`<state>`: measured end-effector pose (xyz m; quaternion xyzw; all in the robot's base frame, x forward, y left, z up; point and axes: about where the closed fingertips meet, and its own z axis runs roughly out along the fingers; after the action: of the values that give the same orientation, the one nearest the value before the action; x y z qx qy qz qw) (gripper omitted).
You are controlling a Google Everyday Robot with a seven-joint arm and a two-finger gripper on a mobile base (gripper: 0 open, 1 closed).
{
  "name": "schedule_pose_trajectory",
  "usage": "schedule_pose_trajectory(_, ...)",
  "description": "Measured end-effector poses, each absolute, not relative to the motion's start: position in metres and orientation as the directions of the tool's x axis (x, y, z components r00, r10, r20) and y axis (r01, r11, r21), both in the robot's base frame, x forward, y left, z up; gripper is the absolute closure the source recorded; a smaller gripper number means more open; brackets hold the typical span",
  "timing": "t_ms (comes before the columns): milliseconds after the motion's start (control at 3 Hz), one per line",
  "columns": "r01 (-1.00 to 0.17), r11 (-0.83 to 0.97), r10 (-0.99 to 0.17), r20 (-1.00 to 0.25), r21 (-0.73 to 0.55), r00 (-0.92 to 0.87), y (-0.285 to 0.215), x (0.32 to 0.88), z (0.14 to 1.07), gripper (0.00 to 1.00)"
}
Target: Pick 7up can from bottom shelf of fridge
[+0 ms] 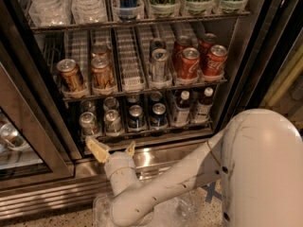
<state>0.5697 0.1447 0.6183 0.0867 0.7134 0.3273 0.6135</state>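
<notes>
The fridge [246,56] stands open in front of me with wire racks. On the bottom shelf [147,135] pale silvery-green 7up cans stand at the left, one at the front of the far-left lane [88,123] and one beside it [112,121], with more behind. My gripper [112,149] sits just below and in front of the shelf's front lip, under those two cans. Its cream fingers [98,150] are spread apart and hold nothing. My white arm [189,174] reaches in from the lower right.
Dark blue cans [136,116] and two bottles [180,109] fill the rest of the bottom shelf. The rack above holds gold-brown cans [71,74], a silver can [159,65] and red cola cans [189,63]. A glass door [19,141] stands at left. A slatted grille [47,200] runs below.
</notes>
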Motion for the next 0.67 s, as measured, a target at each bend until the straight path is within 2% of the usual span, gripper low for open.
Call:
schedule_pose_trajectory(333,-0.324,0.753,0.562,-0.816,0.573,-0.135,0.140,0.571,0.646,0.00)
schedule_pose_trajectory(667,-0.299,0.767,0.547,-0.822,0.568,-0.158,0.140,0.574,0.634,0.00)
